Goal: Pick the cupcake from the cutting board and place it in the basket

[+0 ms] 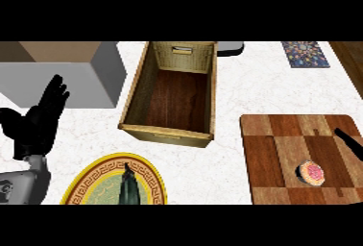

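A small cupcake (311, 173) with pink and orange topping lies on the wooden cutting board (273, 158) at the lower right. Only black fingers of my right hand (349, 142) show at the right edge, above and to the right of the cupcake, straight and apart from it. The wicker basket (137, 94) with a dark wooden floor stands in the middle, left of the board, and holds nothing. My left hand (34, 122) rests open at the left edge, fingers up, far from both.
A yellow patterned plate (90, 182) with a dark slender object (129, 186) on it sits at the bottom, below the basket. A grey box (64, 77) fills the upper left. A patterned mat (306, 54) lies at the upper right.
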Motion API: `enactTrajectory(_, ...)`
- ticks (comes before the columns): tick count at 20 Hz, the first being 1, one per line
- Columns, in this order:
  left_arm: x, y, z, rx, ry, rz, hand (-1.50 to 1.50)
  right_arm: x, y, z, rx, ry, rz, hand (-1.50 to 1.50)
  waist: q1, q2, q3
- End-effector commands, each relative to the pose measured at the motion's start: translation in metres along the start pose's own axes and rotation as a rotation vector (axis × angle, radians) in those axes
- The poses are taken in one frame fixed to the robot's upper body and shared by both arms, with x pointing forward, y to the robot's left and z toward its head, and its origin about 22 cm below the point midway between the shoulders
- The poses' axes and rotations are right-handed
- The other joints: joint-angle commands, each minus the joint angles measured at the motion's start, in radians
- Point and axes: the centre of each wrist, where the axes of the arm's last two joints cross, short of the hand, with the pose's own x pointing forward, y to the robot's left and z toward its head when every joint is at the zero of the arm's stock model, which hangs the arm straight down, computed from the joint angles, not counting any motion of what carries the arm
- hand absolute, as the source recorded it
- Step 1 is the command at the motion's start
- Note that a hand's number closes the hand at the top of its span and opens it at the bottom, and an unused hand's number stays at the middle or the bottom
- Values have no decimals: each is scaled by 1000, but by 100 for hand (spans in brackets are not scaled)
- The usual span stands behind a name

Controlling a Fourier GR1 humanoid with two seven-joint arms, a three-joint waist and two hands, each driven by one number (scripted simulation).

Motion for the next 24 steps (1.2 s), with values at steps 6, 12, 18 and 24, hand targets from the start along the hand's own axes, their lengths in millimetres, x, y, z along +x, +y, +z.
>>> enactTrajectory(6,-9,-10,6,-6,7,14,0,-9,27,-12,-2,42,68,-150,1,0,0)
enactTrajectory(12,-11,-22,3,0,10,-2,0,-26,5,-20,22,54,79,-150,0,1,0)
enactTrajectory(18,-11,1,1,4,7,1,0,-38,41,-28,24,54,69,-150,2,1,0)
enactTrajectory(24,20,8,4,-22,9,21,0,-9,46,-41,66,67,96,-150,3,0,0)
